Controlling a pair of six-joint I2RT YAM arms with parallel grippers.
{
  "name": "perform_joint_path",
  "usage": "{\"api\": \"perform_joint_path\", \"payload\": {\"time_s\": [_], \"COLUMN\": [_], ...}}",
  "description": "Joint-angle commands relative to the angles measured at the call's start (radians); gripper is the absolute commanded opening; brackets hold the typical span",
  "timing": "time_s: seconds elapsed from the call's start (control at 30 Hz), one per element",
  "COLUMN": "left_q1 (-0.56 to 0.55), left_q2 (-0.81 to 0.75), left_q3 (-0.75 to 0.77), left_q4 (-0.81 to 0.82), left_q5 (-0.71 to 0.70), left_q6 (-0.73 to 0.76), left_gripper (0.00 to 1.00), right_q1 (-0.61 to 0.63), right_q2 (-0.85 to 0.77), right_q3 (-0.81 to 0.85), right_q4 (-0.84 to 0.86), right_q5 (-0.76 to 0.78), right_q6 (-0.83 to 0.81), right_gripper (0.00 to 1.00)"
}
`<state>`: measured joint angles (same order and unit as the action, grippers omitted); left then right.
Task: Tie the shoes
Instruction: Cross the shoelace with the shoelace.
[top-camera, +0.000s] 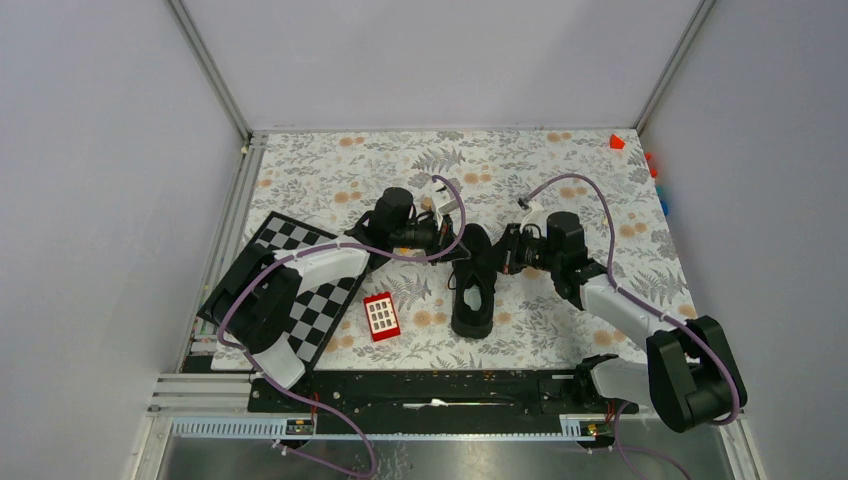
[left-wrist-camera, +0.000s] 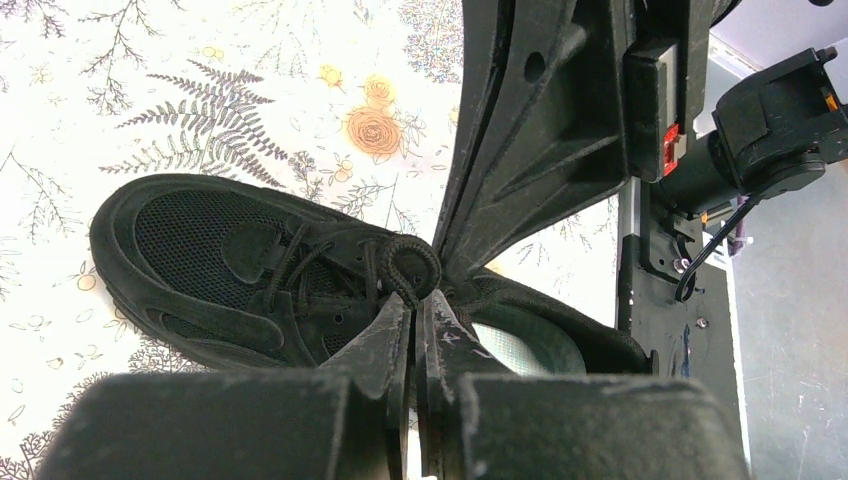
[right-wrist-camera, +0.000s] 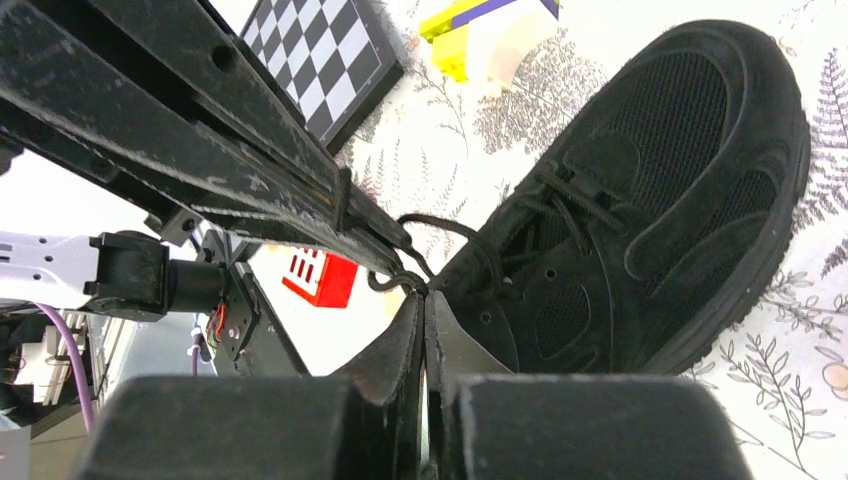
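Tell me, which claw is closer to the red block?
Left. The left claw is by the shoe, on the same side as the red block and a bit beyond it. The right claw is across the shoe, farther away.

light: bright, even | shadows: soft | blur: near fingers (left-wrist-camera: 385, 345) in wrist views
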<state>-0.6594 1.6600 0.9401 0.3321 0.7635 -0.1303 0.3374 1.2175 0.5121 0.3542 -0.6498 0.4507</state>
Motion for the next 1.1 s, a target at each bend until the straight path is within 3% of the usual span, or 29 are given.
{"api": "perform_joint_path", "payload": {"time_s": [0.0,0.5,0.8,0.9,1.07], "left_q1": [0.006,0.006,0.004,0.002,-0.003], "left_q2": [0.001,0.000,-0.003,-0.002,-0.017], "left_q3": [0.031,0.035,0.038,0.037,0.014], "left_q4": [0.071,0.067,0.062,0.065,0.069], "left_q5": [0.026,0.031,0.044,0.046,0.038], "left_q6": [-0.001,0.006,0.008,0.004,-0.002], "left_gripper": [0.00,0.00,0.00,0.00,0.00], "right_q1": [-0.003,0.040,0.075,0.081,0.083], "right_q2": [0.036,0.202,0.299,0.328,0.359], "right_q3": [0.077,0.124,0.216,0.207,0.111], "right_q4": [0.009,0.117,0.031,0.094,0.366], "right_q5": [-0.028,-0.053,-0.006,0.003,0.039], "right_q6": [0.015,0.096,0.079,0.116,0.264], "right_gripper": [0.00,0.00,0.00,0.00,0.00]}}
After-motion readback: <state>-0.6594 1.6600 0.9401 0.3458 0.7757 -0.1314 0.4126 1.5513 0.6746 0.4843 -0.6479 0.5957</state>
